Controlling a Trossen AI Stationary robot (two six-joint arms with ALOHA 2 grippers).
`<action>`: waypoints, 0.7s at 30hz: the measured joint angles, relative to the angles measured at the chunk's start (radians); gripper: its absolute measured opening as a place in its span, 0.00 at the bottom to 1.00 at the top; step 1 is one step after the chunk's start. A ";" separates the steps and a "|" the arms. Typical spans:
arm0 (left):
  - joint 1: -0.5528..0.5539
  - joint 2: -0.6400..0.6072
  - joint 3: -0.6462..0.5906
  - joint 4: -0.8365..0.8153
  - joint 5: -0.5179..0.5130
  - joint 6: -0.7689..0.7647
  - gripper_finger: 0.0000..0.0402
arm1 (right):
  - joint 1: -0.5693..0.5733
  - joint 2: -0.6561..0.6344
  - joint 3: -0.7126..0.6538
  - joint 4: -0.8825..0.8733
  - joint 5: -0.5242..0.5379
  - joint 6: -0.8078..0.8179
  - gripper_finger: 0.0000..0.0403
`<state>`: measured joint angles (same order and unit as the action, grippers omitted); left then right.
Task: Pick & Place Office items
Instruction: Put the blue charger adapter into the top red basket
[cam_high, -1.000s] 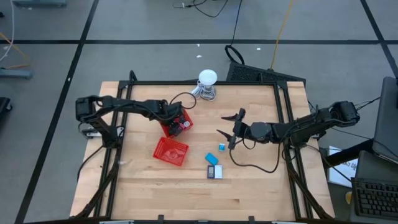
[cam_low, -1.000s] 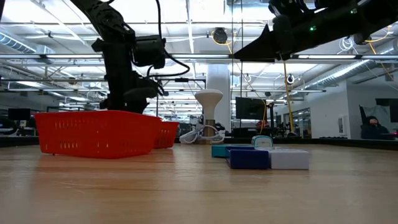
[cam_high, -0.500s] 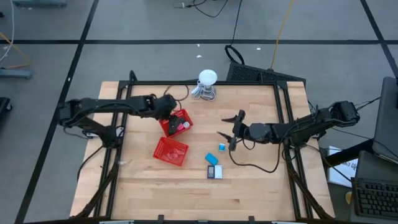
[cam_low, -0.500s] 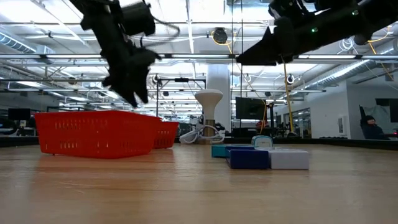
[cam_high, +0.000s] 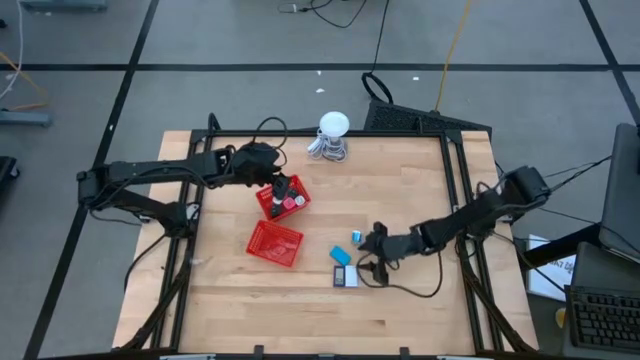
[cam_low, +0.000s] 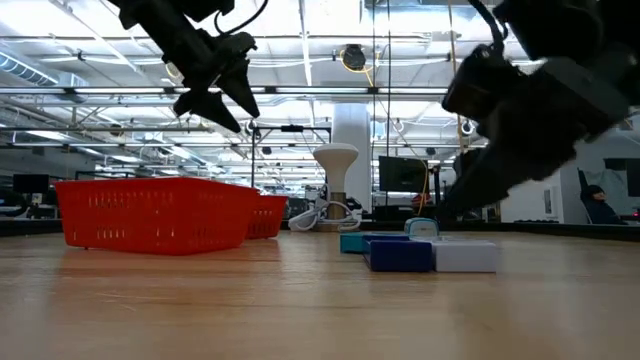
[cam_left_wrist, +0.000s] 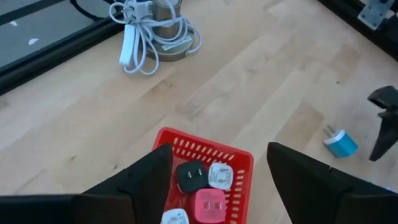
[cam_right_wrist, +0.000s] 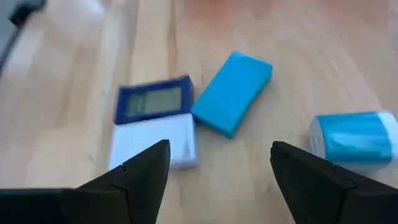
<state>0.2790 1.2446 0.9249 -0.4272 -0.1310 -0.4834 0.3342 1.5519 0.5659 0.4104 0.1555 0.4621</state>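
The far red basket (cam_high: 270, 205) holds black (cam_left_wrist: 189, 175), white (cam_left_wrist: 219, 175) and pink (cam_left_wrist: 209, 205) pieces. My left gripper (cam_high: 274, 180) hangs open and empty above its far-left corner. A light-blue flat piece (cam_right_wrist: 231, 93), a dark-blue-and-white piece (cam_right_wrist: 154, 121) and a light-blue plug (cam_right_wrist: 354, 140) lie on the table right of centre. My right gripper (cam_high: 368, 248) is open, low over the table just right of them (cam_high: 342, 256), touching nothing.
A second red basket (cam_high: 274, 243) lies tilted near the table's middle, left of the loose pieces. A white round-headed gadget with coiled cable (cam_high: 333, 135) stands at the far edge. Black frame rails (cam_high: 462, 180) run along the table's sides.
My left gripper has risen out of the far basket and drawn back toward the table's far left, open. My right gripper has come down and toward the near edge, ending low beside the blue pieces. The pieces on the table have not moved.
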 joint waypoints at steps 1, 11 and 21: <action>0.000 0.000 0.000 0.004 0.000 0.000 0.67 | 0.003 0.015 0.000 0.003 0.014 -0.003 0.66; -0.023 0.000 0.000 0.020 -0.001 0.016 0.65 | -0.032 0.023 0.001 -0.028 0.270 -0.013 0.66; -0.026 0.000 0.000 0.023 -0.001 0.018 0.61 | -0.085 0.023 0.001 -0.079 0.393 0.095 0.66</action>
<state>0.2531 1.2449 0.9249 -0.4045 -0.1322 -0.4655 0.2490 1.5749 0.5666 0.3313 0.5484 0.5569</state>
